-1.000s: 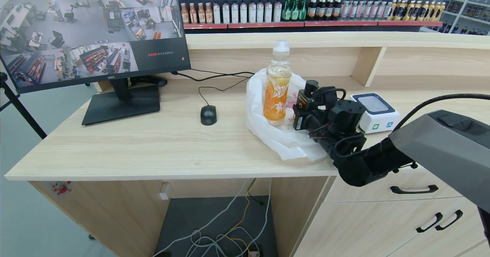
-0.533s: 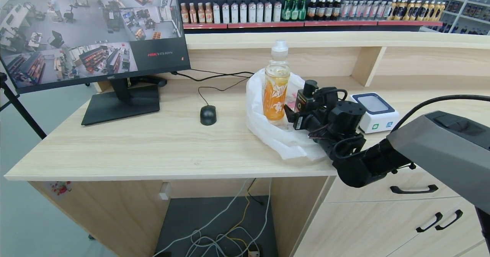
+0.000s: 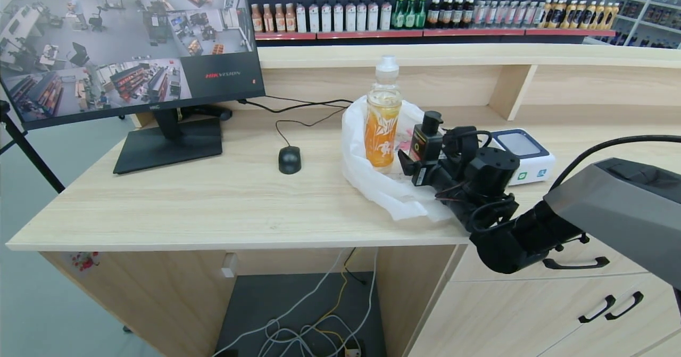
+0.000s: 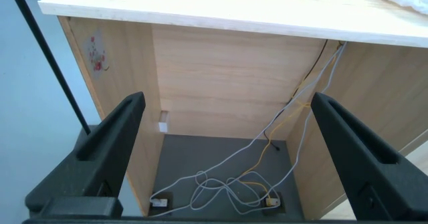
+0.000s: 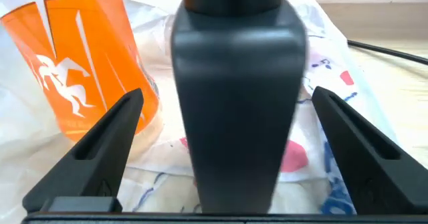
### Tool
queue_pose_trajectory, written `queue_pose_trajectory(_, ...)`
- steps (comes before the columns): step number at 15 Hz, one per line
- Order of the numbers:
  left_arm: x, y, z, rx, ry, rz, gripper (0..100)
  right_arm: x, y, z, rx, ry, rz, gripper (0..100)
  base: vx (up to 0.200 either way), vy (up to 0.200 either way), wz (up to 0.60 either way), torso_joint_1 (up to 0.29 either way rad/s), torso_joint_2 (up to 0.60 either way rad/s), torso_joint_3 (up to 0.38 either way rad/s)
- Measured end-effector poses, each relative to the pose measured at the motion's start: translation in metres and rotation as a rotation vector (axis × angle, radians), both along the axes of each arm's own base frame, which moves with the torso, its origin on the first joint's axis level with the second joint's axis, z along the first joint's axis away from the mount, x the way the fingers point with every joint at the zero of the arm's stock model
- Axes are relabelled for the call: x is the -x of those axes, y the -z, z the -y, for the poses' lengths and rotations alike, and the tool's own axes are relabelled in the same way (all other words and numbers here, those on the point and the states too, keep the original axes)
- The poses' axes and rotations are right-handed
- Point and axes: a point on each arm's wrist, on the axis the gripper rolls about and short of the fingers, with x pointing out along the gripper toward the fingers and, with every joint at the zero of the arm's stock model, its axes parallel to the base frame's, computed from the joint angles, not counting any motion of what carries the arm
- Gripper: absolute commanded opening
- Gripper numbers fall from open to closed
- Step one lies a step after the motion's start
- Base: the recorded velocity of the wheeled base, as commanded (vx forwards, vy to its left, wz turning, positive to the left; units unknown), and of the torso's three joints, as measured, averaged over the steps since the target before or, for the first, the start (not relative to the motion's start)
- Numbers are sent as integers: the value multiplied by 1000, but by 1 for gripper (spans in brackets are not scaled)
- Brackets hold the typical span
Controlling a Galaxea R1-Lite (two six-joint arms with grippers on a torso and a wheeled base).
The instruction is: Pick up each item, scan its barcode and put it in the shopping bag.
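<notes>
dark bottle [image 3: 424, 143] [image 5: 234, 63]: black-capped, upright, standing in the gap of the right end effector with a sliver of space on at least one side; it sits over the open mouth of the shopping bag, and its base is hidden.
right end effector [image 3: 417, 157] [image 5: 224, 100]: fingers spread wide on either side of the dark bottle, not pressed against it.
orange drink bottle [image 3: 382, 128] [image 5: 73, 70]: upright in the bag, just to the left of the right end effector and a little beyond its fingertips; white cap, orange label.
shopping bag [image 3: 372, 187] [image 5: 321, 63]: white plastic, crumpled open on the desk [image 3: 213, 208], directly under and ahead of the right end effector; pink and blue print shows inside.
scanner [image 3: 524, 155]: white box with a dark top, to the right of the right end effector, partly behind its wrist.
mouse [image 3: 289, 159]: well to the left of the right end effector, past the bag.
left end effector [image 4: 224, 100]: fingers wide apart, holding nothing, low in front of the desk edge, facing the cables [image 4: 247, 177] on the floor beneath.
</notes>
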Motion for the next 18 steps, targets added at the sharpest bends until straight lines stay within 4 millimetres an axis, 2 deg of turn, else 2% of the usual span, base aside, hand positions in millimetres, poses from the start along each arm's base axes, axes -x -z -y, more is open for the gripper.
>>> queue_pose_trajectory(4, 0, 0, 0, 0, 0, 0, 100, 14, -6, 3, -10, -8, 29, 100, 0, 0, 0, 0, 0, 0)
queue_pose_trajectory(11, 0, 0, 0, 0, 0, 0, 100, 55, -31, -1, -9, -49, 39, 100, 0, 0, 0, 0, 0, 0)
queue_pose_trajectory(15, 0, 0, 0, 0, 0, 0, 100, 98, -42, 17, -19, -52, 56, 100, 0, 0, 0, 0, 0, 0)
queue_pose_trajectory(18, 0, 0, 0, 1, 0, 0, 100, 146, -30, 44, 11, -39, 0, 100, 0, 0, 0, 0, 0, 0)
